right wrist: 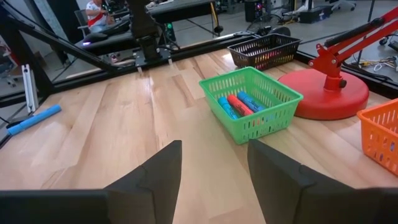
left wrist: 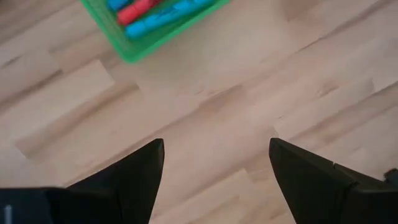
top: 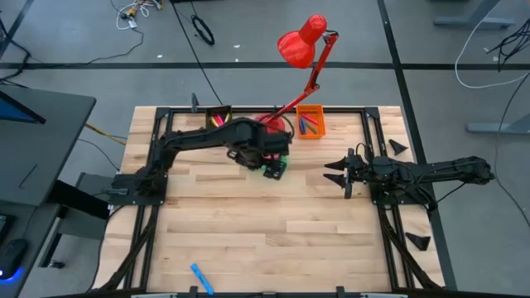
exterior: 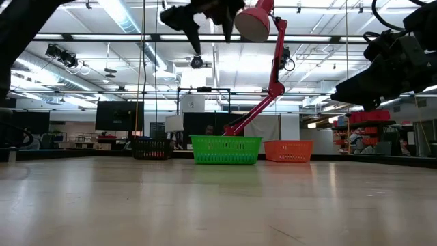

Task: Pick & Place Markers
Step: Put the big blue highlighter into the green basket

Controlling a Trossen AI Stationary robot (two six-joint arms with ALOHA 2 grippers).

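Overhead, the left hand (left wrist: 214, 165) hangs spread and empty beside the green bin (left wrist: 134, 46) holding markers (left wrist: 152, 15).

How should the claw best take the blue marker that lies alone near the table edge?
Grip the blue marker at mid-length, coming straight down, fingers astride its thin width. It lies flat on the table with open wood around it, so both fingers probably fit.
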